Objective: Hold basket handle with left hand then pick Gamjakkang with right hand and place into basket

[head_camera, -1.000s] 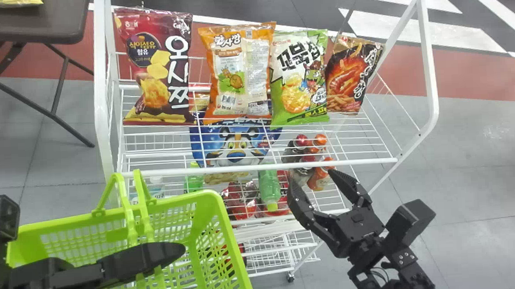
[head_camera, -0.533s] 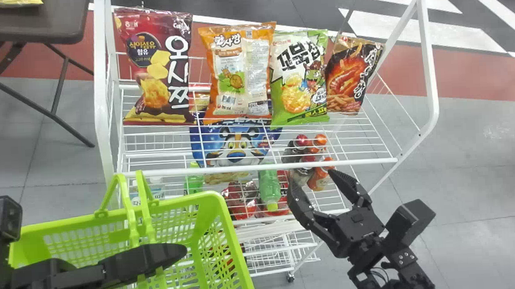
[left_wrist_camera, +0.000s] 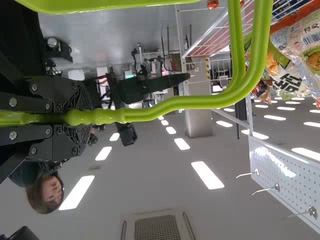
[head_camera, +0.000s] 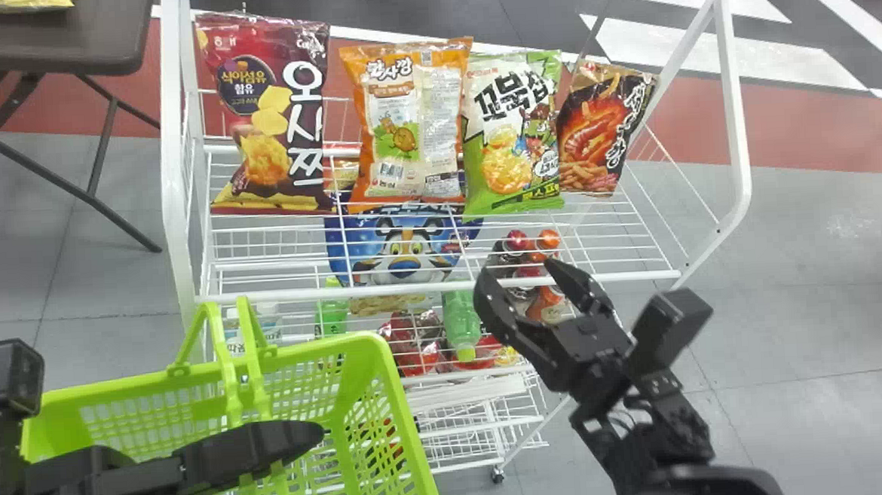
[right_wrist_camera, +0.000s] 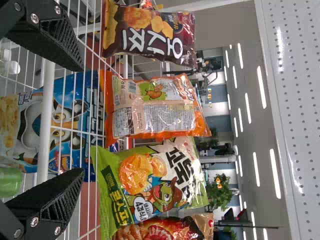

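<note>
Gamjakkang, the orange bag, stands upright beyond the front rail of the top shelf, between the dark red bag and the green bag. Expect it to be light and puffy, with slick film that may slide if you pinch shallowly and brittle contents that a hard squeeze could crush. Take it across its two sides at mid-height, with the pads well down the flanks, and close gently. Watch the edge next to the green bag: they sit so close that a wide finger could shove or snag it (I'd slip in slowly there).

Your right gripper is at the front rail, its fingers spread apart with nothing between them; it probably needs to rise and shift left before going in. Your left gripper has its fingers clenched on the handle, and the basket hangs on the near side of the front rail, towards its left end.

Compared with half a second ago, your right gripper has gone forward and a little left, from short of the front rail up to it, with its fingers about as wide apart. The basket has shifted slightly rightward along the front rail, while Gamjakkang stands where it did.
</note>
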Controlling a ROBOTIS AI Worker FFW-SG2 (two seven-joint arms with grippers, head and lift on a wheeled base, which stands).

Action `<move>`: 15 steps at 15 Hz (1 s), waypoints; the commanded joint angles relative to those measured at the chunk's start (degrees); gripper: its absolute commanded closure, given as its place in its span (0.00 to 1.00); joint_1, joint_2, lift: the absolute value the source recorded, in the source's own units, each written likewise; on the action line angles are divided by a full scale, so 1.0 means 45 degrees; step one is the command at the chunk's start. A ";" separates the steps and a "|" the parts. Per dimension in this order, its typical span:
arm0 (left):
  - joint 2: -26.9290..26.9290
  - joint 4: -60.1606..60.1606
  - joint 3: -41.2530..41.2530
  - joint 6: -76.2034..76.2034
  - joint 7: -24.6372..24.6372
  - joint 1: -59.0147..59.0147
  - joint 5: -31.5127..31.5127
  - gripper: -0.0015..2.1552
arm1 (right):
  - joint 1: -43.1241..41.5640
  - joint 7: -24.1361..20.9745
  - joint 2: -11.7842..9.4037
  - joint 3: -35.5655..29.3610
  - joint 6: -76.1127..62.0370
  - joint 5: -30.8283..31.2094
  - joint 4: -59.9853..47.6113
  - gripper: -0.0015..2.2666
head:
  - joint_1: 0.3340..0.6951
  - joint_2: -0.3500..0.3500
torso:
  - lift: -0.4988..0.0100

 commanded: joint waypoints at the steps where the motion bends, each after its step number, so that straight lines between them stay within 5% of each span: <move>1: 0.0001 0.0016 -0.0003 -0.0020 -0.0018 0.0037 -0.0012 1.00 | -0.1129 -0.0248 0.0011 0.0427 0.1137 0.0335 0.0052 0.04 | 1.00 0.00 | 0.95; 15: 0.0059 0.0191 0.0114 -0.0020 -0.0233 0.0057 0.0027 1.00 | -0.7926 -0.1752 0.0011 0.2732 0.4418 0.2034 0.4622 0.03 | 1.00 0.17 | 0.95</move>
